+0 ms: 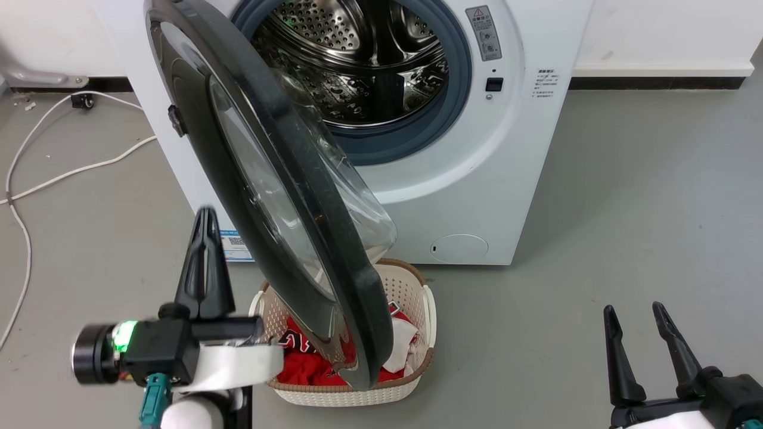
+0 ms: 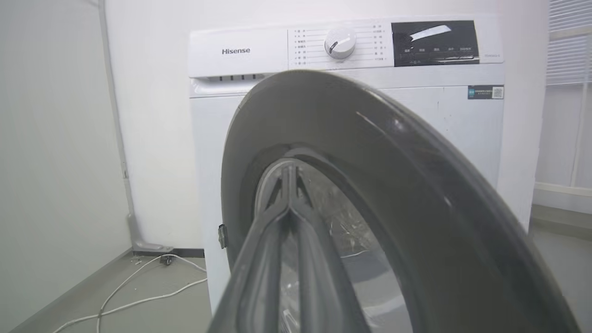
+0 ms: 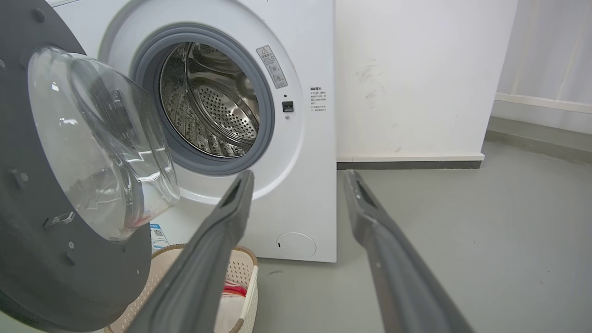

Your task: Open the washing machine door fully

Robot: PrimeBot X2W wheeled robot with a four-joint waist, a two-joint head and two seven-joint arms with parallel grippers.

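The washing machine (image 1: 477,179) stands on the floor (image 1: 596,238) against the wall (image 3: 416,69). The washing machine door (image 1: 199,125) hangs from the machine's left side and is swung out in front of the drum (image 1: 357,59). Its lower edge is over a basket (image 1: 411,286) that sits on the floor before the machine, with clothes (image 1: 304,363) in it. The filter cover (image 1: 459,247) is low on the machine front, to the right of the basket. The left tool (image 1: 205,217) is just left of the door, on its outer side. The right tool (image 1: 633,310) is well apart to the right, above the floor. A cable (image 1: 65,173) lies on the floor left of the machine.
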